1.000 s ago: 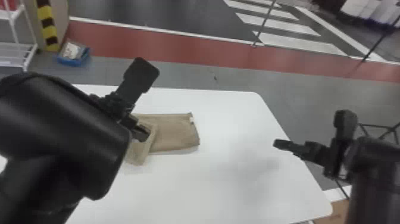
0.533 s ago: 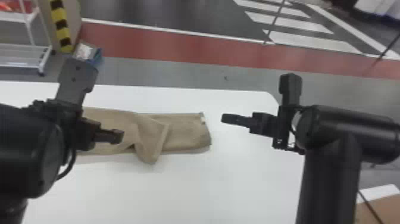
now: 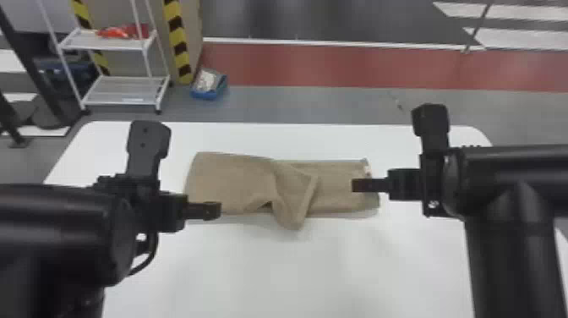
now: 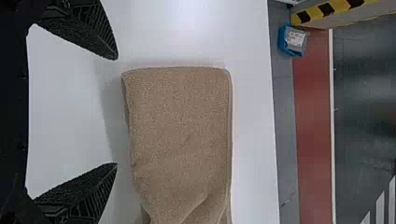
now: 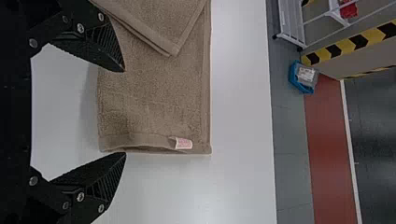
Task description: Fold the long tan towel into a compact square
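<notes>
The towel runs lengthwise between left tool and right tool, both spread wide and empty, its tag nearer the right.

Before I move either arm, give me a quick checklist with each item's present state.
1. Left gripper open and empty: ok.
2. Right gripper open and empty: ok.
3. Tan towel wholly on the white table: ok.
4. Upper flap straight along the towel: not ok; it lies askew, its corner past the near edge.
5. Compact square reached: not ok; the towel is a long strip.
6. Right fingers clear of the cloth: ok; one overlaps it in the wrist view, but well above it.
</notes>
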`<state>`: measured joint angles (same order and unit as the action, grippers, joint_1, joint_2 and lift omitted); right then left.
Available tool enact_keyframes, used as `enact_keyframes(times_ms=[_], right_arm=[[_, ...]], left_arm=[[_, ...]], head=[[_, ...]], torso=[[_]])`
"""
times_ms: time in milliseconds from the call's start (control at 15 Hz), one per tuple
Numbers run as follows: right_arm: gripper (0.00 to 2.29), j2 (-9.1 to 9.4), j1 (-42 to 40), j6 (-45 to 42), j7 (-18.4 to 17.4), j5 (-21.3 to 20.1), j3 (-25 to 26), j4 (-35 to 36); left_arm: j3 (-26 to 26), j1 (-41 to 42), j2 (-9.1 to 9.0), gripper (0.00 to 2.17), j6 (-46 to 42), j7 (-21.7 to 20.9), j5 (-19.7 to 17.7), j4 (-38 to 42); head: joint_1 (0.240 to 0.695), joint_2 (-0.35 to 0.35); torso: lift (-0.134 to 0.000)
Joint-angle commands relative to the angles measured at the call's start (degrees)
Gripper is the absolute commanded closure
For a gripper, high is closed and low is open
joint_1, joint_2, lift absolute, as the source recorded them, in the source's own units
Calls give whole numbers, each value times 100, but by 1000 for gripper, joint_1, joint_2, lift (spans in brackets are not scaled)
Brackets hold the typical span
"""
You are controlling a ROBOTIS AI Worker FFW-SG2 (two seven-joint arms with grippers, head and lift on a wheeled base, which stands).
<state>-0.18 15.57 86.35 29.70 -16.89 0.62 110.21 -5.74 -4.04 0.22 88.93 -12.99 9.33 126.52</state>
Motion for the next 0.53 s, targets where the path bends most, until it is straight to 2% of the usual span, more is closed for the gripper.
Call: enact_keyframes(times_ms=[0,200,467], right_arm=[[350,23,183,-289,-44,46,-159,-299],[404,23,218,-325,-123,239,-361,-387],[414,23,324,62,-149,1276,-291,-835]], left_arm=[[64,131,13,73,-55,-10,-45,5],[99,210,13,76,-73,-45,-45,66],[108,281,13,76,-73,-45,-45,154]], head=[[695,-32],[695,-14],[695,26]], torso=[[-124],[-124],[-124]])
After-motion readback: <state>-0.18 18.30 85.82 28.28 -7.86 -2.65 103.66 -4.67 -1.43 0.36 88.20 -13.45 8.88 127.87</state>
